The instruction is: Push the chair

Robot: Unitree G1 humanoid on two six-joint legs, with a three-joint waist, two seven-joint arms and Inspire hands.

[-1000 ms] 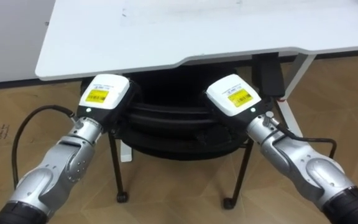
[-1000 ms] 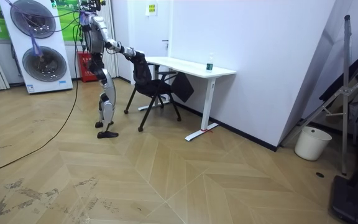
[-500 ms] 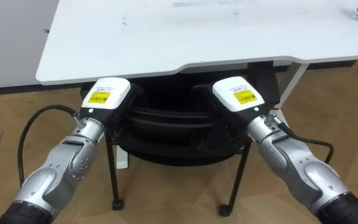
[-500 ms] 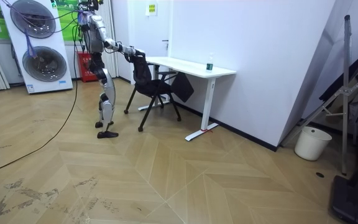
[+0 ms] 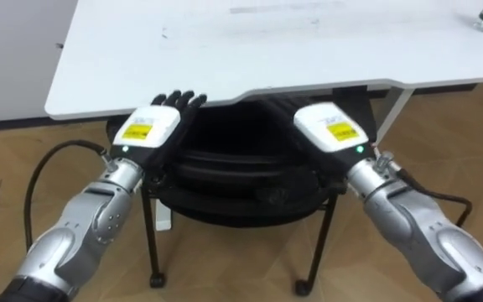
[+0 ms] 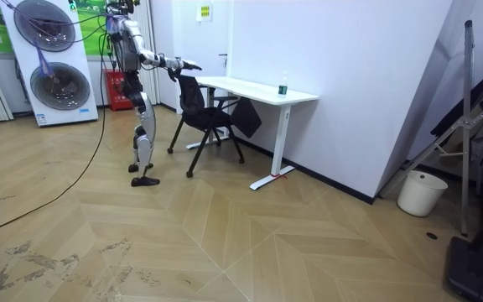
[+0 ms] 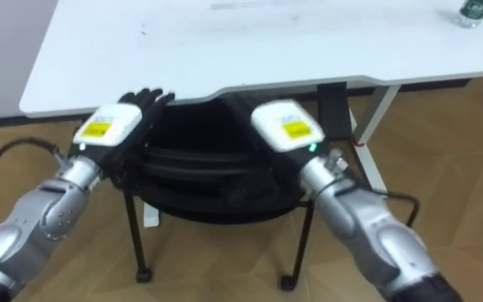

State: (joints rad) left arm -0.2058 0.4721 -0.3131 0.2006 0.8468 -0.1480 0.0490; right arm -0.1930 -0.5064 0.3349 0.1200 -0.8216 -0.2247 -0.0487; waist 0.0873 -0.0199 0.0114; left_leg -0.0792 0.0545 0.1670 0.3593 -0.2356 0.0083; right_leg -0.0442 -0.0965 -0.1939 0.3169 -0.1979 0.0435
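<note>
- Black chair (image 5: 241, 172) sits betw. both arms, seat partly under edge of white surface (image 5: 267, 46).
- L robot hand (image 5: 151, 127) over left top of chair back, fingers (image 5: 179, 100) straight and spread, tips at surface edge.
- R robot hand (image 5: 332, 130) over right top of back; open.
- Robot stands just behind chair, arms out fwd.

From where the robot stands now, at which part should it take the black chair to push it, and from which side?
Probably the curved top edge of the backrest, from the robot's own side, one hand near each end. That edge of the chair faces the robot, close to the left hand and right hand, while the rest is tucked under the white desk.
</note>
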